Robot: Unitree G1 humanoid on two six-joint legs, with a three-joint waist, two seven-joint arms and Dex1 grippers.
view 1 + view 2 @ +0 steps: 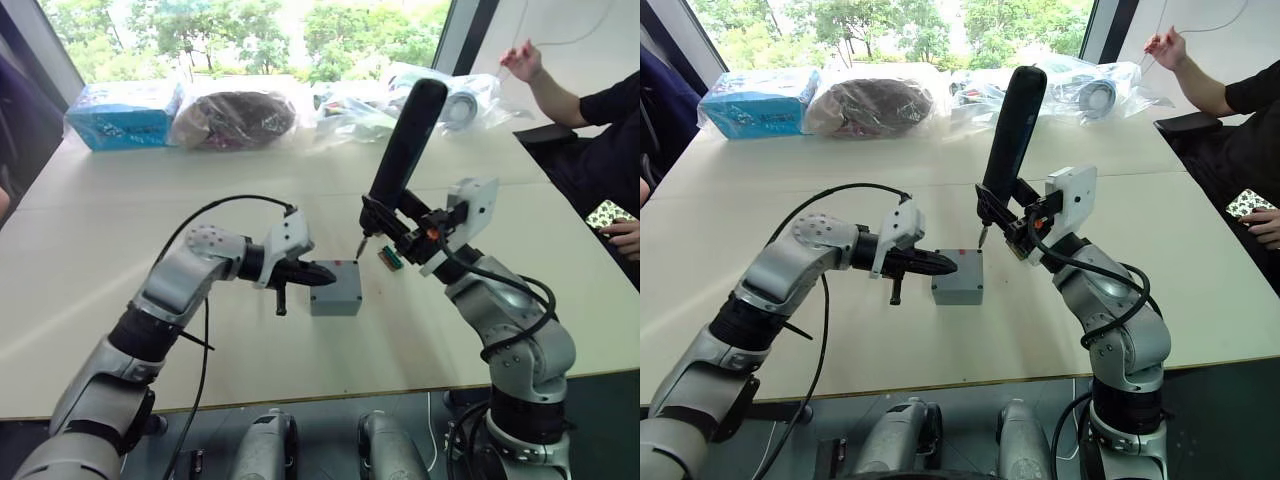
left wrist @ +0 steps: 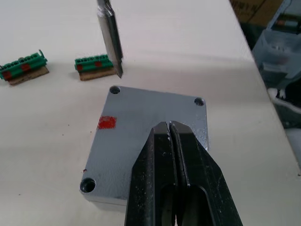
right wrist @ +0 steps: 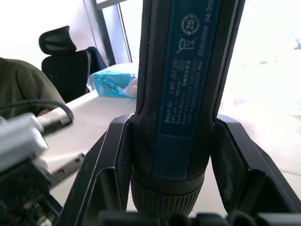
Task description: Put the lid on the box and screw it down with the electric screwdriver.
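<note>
Lid (image 2: 150,127) sits on the box (image 1: 335,290), squared up, corner holes showing. The box is on the desk (image 1: 120,230) between my two arms.

My left gripper (image 2: 173,129) has its fingers clenched together with nothing between them, tips pressing down on the lid near its middle. I judge this pins the lid and box so they don't turn or slide under the driver.

My right gripper (image 3: 171,155) clamps the electric screwdriver (image 1: 400,150) around its lower body, held nearly upright and leaning slightly. The bit (image 2: 113,47) hangs just beside the far corner hole (image 2: 114,89), slightly off it and not yet seated.

Two green connector pieces (image 2: 94,66) lie on the desk just past the box, clear of the work.

Next move calls for a small sideways correction before lowering the bit.
</note>
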